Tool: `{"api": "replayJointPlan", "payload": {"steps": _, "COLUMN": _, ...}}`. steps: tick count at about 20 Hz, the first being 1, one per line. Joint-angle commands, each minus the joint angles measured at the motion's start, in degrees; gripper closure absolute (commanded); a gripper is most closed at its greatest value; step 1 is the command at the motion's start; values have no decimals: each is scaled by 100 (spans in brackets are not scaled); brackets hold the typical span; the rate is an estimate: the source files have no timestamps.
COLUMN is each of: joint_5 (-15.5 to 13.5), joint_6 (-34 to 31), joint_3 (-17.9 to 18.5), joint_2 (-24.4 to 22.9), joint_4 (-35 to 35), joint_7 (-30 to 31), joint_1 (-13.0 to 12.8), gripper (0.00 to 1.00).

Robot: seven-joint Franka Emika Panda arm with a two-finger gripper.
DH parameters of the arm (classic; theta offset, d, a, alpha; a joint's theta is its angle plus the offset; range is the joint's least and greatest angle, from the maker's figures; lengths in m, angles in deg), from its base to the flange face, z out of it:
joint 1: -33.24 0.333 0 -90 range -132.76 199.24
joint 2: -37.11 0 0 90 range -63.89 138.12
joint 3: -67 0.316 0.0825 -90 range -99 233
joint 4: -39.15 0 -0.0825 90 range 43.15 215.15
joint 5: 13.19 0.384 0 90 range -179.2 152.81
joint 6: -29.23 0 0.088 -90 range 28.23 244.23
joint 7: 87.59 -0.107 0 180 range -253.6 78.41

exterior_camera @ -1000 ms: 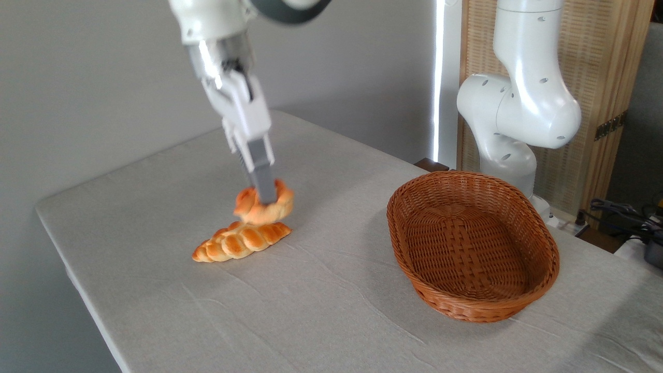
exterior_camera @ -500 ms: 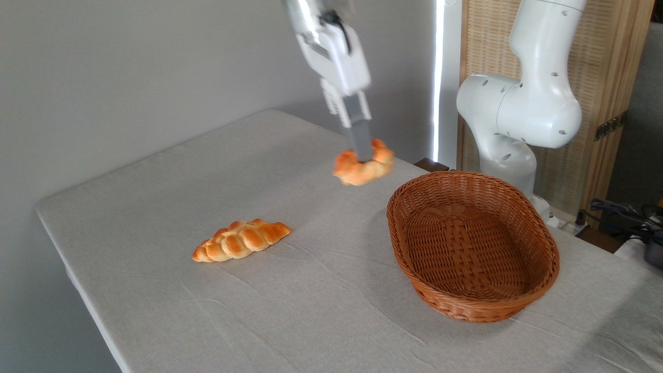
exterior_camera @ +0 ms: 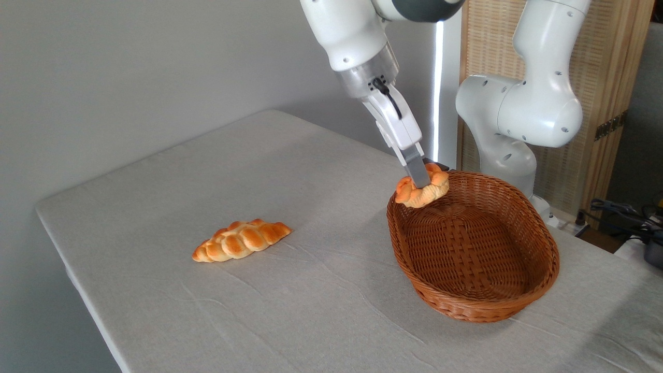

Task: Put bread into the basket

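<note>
Camera view shows my tool (exterior_camera: 420,181) clamped on the bun (exterior_camera: 420,190), one grey finger (exterior_camera: 417,171) crossing the front of it. I hold the bun in the air over the far-left rim of the basket (exterior_camera: 469,305), which spreads below and to the right of my tool. Whether the bun touches the rim, I cannot tell. Well to the left of my tool, the loaf (exterior_camera: 241,240) lies on the desk (exterior_camera: 311,305).
</note>
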Motion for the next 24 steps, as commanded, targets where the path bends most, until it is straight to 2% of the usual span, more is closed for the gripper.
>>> {"api": "replayJointPlan", "payload": {"steps": 1, "joint_5": 77, "joint_6": -103, "joint_3": 7, "joint_2": 9, "joint_4": 283, "joint_7": -129, "joint_1": 13, "gripper": 83}}
{"api": "replayJointPlan", "payload": {"steps": 2, "joint_5": 77, "joint_6": -68, "joint_3": 7, "joint_2": 26, "joint_4": 336, "joint_7": -129, "joint_1": 13, "gripper": 65}}
{"api": "replayJointPlan", "payload": {"steps": 3, "joint_5": 77, "joint_6": -41, "joint_3": 7, "joint_2": 44, "joint_4": 380, "joint_7": -129, "joint_1": 13, "gripper": 57}}
{"api": "replayJointPlan", "payload": {"steps": 5, "joint_5": 77, "joint_6": -6, "joint_3": 7, "joint_2": 79, "joint_4": 433, "joint_7": -129, "joint_1": 13, "gripper": 52}}
{"api": "replayJointPlan", "payload": {"steps": 7, "joint_5": 77, "joint_6": 20, "joint_3": 7, "joint_2": 79, "joint_4": 477, "joint_7": -120, "joint_1": 13, "gripper": 32}}
{"api": "replayJointPlan", "payload": {"steps": 8, "joint_5": 77, "joint_6": 21, "joint_3": 7, "joint_2": 88, "joint_4": 512, "joint_7": -120, "joint_1": 13, "gripper": 26}}
{"api": "replayJointPlan", "payload": {"steps": 14, "joint_5": 77, "joint_6": 29, "joint_3": 16, "joint_2": 158, "joint_4": 548, "joint_7": -120, "joint_1": 13, "gripper": 8}}
{"api": "replayJointPlan", "payload": {"steps": 15, "joint_5": 77, "joint_6": 29, "joint_3": 16, "joint_2": 167, "joint_4": 539, "joint_7": -120, "joint_1": 22, "gripper": 1}}
{"api": "replayJointPlan", "payload": {"steps": 17, "joint_5": 50, "joint_6": 12, "joint_3": 16, "joint_2": 167, "joint_4": 461, "joint_7": -94, "joint_1": 22, "gripper": 0}}
{"api": "replayJointPlan", "payload": {"steps": 19, "joint_5": -72, "joint_6": -23, "joint_3": 16, "joint_2": 184, "joint_4": 163, "joint_7": -76, "joint_1": 22, "gripper": 0}}
{"api": "replayJointPlan", "payload": {"steps": 20, "joint_5": -273, "joint_6": -32, "joint_3": 25, "joint_2": 237, "joint_4": -39, "joint_7": -76, "joint_1": 22, "gripper": 0}}
{"api": "replayJointPlan", "payload": {"steps": 23, "joint_5": -1151, "joint_6": -23, "joint_3": 218, "joint_2": 439, "joint_4": -654, "joint_7": -50, "joint_1": 31, "gripper": 0}}
{"api": "replayJointPlan", "payload": {"steps": 24, "joint_5": -1319, "joint_6": -23, "joint_3": 227, "joint_2": 518, "joint_4": -839, "joint_7": -50, "joint_1": 31, "gripper": 0}}
